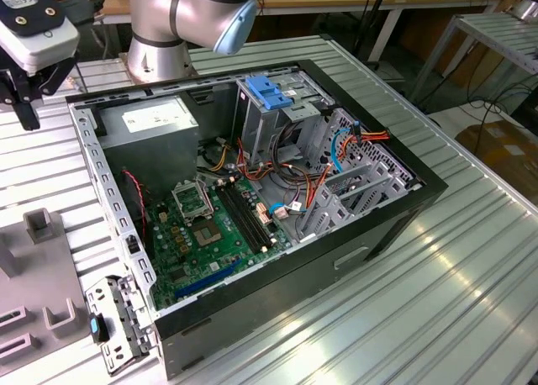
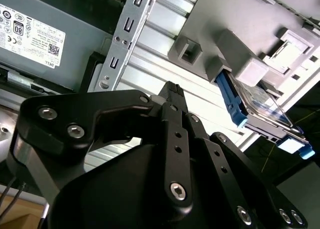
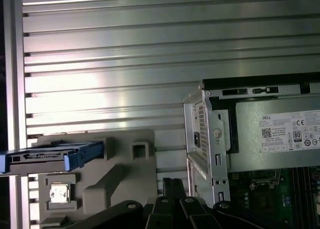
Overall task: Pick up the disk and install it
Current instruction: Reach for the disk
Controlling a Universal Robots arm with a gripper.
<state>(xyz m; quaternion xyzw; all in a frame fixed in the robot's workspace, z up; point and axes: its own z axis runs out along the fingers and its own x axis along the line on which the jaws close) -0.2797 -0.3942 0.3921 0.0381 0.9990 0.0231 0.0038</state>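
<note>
Presently, 1 item for handling: the disk (image 3: 47,156), a flat rectangular drive in a blue rail frame (image 2: 231,100).

Location: it appears to stand on edge in a grey fixture (image 3: 120,174) on the ribbed aluminium table (image 3: 125,64). It is outside the open computer case (image 1: 277,192) and well apart from the blue-topped drive cage (image 1: 267,91).

Condition: not yet picked up.

Gripper (image 3: 172,185): jaws closed together on nothing. It hangs above the table between fixture and case, apart from the disk.

Handling, as judged: the metal body is stiff and fairly heavy for its bulk. It will not flex but is probably shock-sensitive, so no knocks or drops. The broad faces look smooth and likely slippery, and the plastic rails may give under a pinch.

Hold: across the 2 broad faces at mid-length, on the part standing clear of the fixture, leaving the rails free.
</note>
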